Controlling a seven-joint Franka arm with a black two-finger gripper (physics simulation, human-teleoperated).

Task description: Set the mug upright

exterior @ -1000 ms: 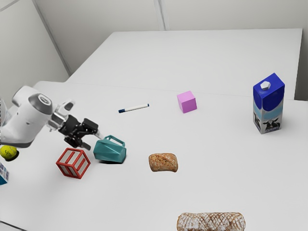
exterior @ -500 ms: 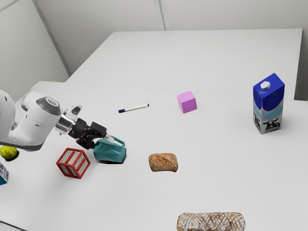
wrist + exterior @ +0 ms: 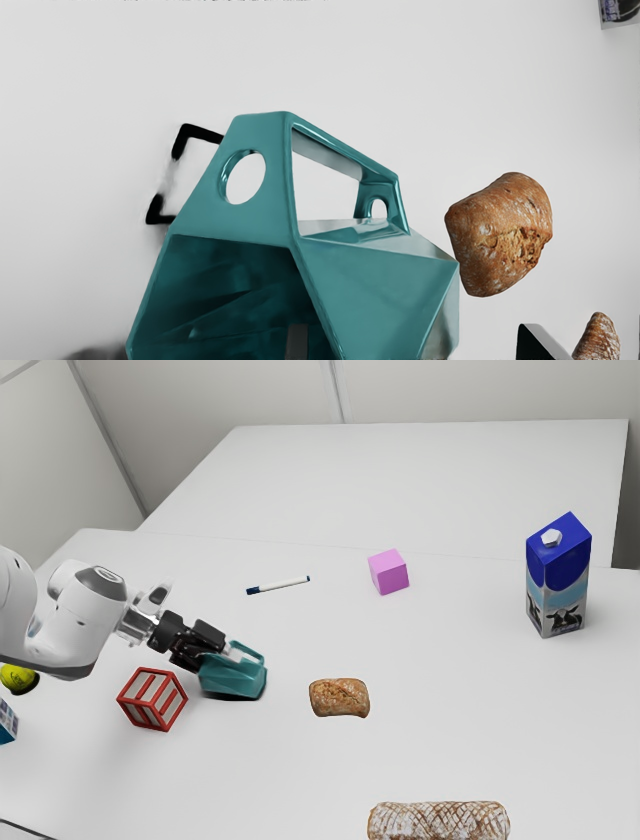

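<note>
White and plain, the table (image 3: 450,660) bears the mug (image 3: 233,679), which lies on its side, its mouth turned toward the gripper (image 3: 414,335). The fingers are apart: one reaches into the mouth, the other is outside the mug, with a gap between it and the wall.

I think the main danger is slipping. The wall is slanted and looks smooth, so if the fingers close on it unevenly, the mug may turn between them instead of following the hand. The inner finger could also push the wall sideways before the outer one touches, and then the mug may slide or roll. If it goes back toward the crate (image 3: 153,699), just beside it at the exterior view's left, the two may knock together. A release while the base is tilted would probably let the mug fall again.

Toward the exterior view's right from the mug is the roll (image 3: 339,698); beyond the mug, farther from that camera, are the pen (image 3: 279,585) and the cube (image 3: 389,572). Still farther behind the mug, a second pale surface (image 3: 430,475) reaches toward the grey-white wall (image 3: 480,390) of the room.
</note>
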